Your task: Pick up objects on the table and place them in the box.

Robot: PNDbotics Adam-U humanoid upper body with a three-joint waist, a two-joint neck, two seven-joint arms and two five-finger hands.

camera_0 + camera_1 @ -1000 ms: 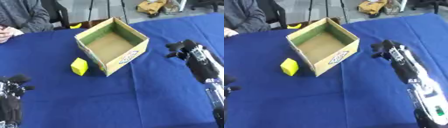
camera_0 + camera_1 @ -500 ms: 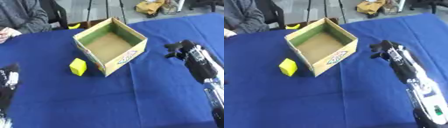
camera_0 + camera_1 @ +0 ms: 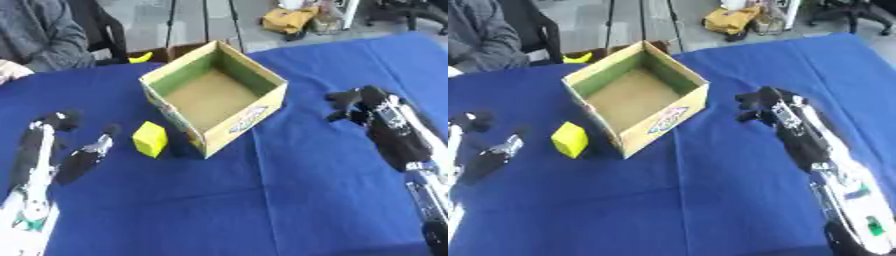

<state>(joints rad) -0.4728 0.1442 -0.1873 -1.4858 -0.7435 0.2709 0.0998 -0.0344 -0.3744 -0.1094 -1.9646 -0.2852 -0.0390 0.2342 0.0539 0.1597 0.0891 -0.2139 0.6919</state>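
- the open cardboard box [image 3: 213, 95] sat near the middle of the blue table [image 3: 289, 200], empty as far as i could see into it.
- the one thing left to pick up, a small yellow block [image 3: 150, 139], lay on the cloth just beside the box's left wall, apart from it by a narrow dark gap.
- the left hand [image 3: 61, 150] was held open to the left of the box, fingers [image 3: 98, 146] bent and thumb apart in a C shape, holding nothing and not touching it.
- the right hand [image 3: 363, 102] hung to the right of the box, its fingers curled in on themselves around nothing.
- what could go wrong, to my eye: the block sat so close to the box that fingers coming in from the side might shove it against the wall, or nudge the light box across the cloth, rather than get round it.
- a grip on only one corner of the block looked likely to let it twist out on the lift over the rim.
- compared with a second earlier, the left arm had come well forward from the lower corner toward the block and opened out; the right hand had hardly shifted, and the block and box lay as they were.
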